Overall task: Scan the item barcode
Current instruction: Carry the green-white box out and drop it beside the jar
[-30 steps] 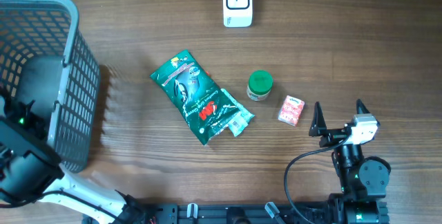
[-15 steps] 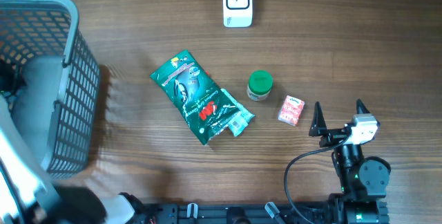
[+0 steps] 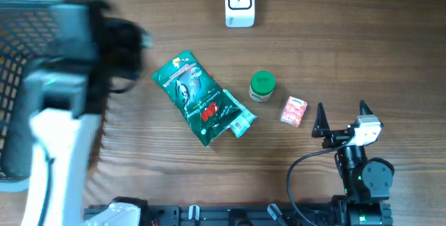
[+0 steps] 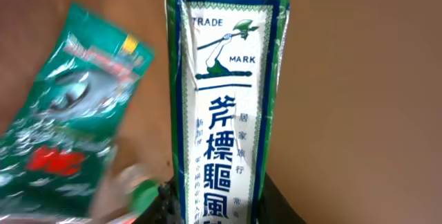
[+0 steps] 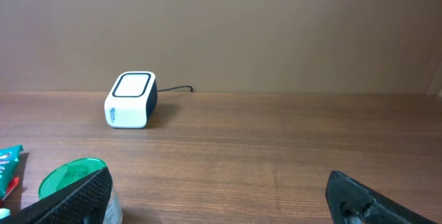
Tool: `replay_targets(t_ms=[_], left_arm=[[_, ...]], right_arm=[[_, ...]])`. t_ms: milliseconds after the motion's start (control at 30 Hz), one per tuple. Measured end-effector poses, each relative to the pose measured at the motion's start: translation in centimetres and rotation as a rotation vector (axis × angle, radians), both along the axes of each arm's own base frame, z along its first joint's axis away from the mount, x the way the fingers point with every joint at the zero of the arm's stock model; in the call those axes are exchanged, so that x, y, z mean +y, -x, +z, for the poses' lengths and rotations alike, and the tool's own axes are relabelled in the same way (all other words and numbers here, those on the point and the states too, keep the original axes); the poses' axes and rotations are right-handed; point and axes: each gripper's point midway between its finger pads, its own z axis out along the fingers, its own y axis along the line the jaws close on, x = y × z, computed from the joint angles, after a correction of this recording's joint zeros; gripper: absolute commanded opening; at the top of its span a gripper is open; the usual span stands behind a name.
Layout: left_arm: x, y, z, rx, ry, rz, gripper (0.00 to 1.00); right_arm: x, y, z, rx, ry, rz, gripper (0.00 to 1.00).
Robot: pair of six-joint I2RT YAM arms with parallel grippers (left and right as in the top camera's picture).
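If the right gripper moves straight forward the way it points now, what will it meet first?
The way looks free: ahead of the right gripper lies only bare wooden table. The white box-shaped scanner and the green-lidded jar sit left of that line, though depth is uncertain.

Overhead: straight down onto the bench [image 3: 362, 44]. Right wrist: low, level, sharing the scanner [image 3: 239, 3]. Left wrist: tight on the box [image 4: 224, 106].

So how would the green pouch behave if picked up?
The green pouch looks like thin creased film, so it would probably flop and crumple. It lies flat, so a push likely slides it, not rolls. Its glossy surface may be slippery.
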Motion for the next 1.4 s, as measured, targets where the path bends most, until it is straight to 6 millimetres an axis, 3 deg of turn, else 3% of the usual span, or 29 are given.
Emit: replay_targets(t_ms=[200,367,700,800,933,1033,1100,1167,1200,1233,1300,1333,1400], left_arm=[[-12.4,0.4,-9.2,0.190,-0.273,-0.377,0.20],[-17.5,1.2,-16.8,0.333,-0.386,-0.500,0.23],[-19.9,-1.0,-27.0,0.442,-0.447,-0.516,0.24],[-19.7,-0.1,-28.9,0.506,-0.461,-0.530,0.27],[-18.8,0.7,-28.9,0.540,-0.497,-0.525,0.44],[-17.3,0.4,-27.1,0.510,-0.568,-0.481,0.63],[-16.3,-0.7,-23.7,0.415,-0.615,-0.443,0.84],[-15.2,-1.9,-19.5,0.295,-0.663,-0.393,0.93],[-14.5,-2.8,-16.2,0.194,-0.687,-0.342,1.00],[-13.3,-4.2,-10.3,0.018,-0.720,-0.263,1.00],[-12.6,-5.8,-4.0,-0.191,-0.745,-0.180,1.00],[-12.2,-6.6,0.4,-0.328,-0.755,-0.117,1.00],[-10.2,-6.1,7.7,-0.505,-0.810,-0.021,1.00]], right_arm=[[0.0,0.0,0.0,0.000,0.000,0.000,1.00],[0.0,0.0,0.0,0.000,0.000,0.000,1.00],[0.0,0.0,0.0,0.000,0.000,0.000,1.00],[0.0,0.0,0.0,0.000,0.000,0.000,1.00],[0.0,0.0,0.0,0.000,0.000,0.000,1.00],[0.0,0.0,0.0,0.000,0.000,0.000,1.00],[0.0,0.0,0.0,0.000,0.000,0.000,1.00],[0.0,0.0,0.0,0.000,0.000,0.000,1.00],[0.0,0.0,0.0,0.000,0.000,0.000,1.00],[0.0,0.0,0.0,0.000,0.000,0.000,1.00],[0.0,0.0,0.0,0.000,0.000,0.000,1.00],[0.0,0.0,0.0,0.000,0.000,0.000,1.00],[0.0,0.0,0.0,0.000,0.000,0.000,1.00]])
